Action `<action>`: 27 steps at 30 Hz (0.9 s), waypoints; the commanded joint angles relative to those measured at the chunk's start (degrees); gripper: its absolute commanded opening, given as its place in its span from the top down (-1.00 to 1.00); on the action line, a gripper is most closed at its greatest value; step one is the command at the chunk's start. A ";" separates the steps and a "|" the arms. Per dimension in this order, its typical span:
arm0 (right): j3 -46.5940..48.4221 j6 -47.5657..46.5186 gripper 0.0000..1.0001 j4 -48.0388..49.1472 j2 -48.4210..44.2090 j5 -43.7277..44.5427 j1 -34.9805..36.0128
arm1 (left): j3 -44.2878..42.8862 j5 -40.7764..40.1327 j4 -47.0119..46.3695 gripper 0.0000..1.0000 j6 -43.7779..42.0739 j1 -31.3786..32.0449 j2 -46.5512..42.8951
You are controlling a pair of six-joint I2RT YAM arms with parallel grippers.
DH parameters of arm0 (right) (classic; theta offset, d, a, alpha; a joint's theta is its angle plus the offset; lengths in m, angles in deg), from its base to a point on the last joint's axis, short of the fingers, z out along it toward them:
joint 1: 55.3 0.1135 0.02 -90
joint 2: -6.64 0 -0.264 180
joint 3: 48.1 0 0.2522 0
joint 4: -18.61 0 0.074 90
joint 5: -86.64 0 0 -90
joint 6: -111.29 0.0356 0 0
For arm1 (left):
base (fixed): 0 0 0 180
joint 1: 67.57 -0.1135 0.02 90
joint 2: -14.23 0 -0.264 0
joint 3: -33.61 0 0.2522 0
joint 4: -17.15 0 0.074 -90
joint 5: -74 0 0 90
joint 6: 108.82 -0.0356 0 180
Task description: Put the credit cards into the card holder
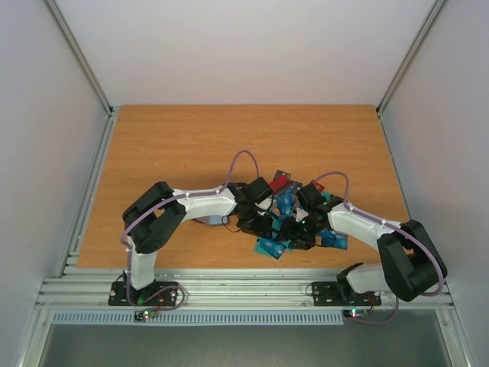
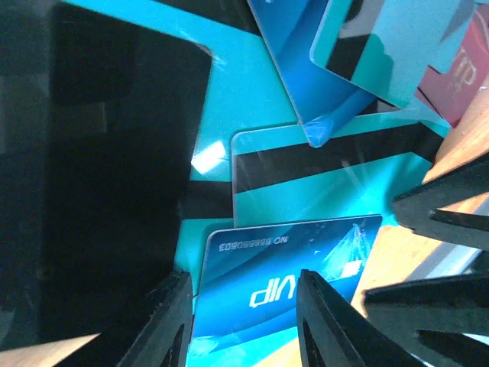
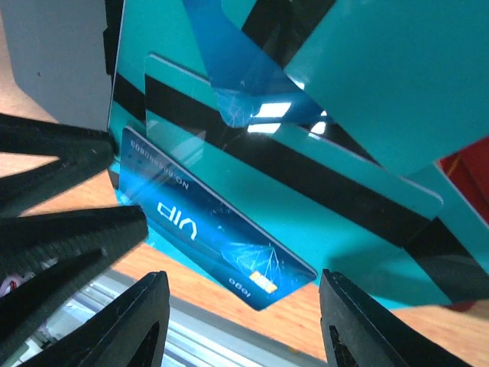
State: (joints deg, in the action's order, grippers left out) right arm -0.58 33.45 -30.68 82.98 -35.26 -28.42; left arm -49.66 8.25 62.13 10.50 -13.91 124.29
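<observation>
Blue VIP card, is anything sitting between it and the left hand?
Nothing visible covers the blue VIP card; it rests on the teal cards, right between the open fingers of the left hand. Fingers of the right hand crowd in close beside it, though, and might get in the way.

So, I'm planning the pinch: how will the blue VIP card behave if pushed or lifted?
The VIP card looks thin, flat and glossy: probably stiff, light and slippery. It lies on teal cards, so a push would likely slide it over them.

Glossy plastic cards (image 2: 306,183), wood-grain table (image 1: 191,145)
</observation>
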 commanded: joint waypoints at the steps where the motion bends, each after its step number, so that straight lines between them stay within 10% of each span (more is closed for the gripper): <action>1: 2.00 -1.63 -0.09 2.51 2.67 0.64 -0.47 | -1.94 1.34 -2.20 0.21 -1.93 0.30 2.43; 27: -0.42 -1.90 -0.07 -12.88 -8.80 -2.31 -0.42 | 5.85 14.13 -10.11 0.26 -2.04 1.50 -0.03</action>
State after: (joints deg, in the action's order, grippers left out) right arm -0.45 31.64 -35.75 78.94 -41.18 -28.62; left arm -43.57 19.51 53.39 9.93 -13.03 123.72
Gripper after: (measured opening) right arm 0.521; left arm 0.369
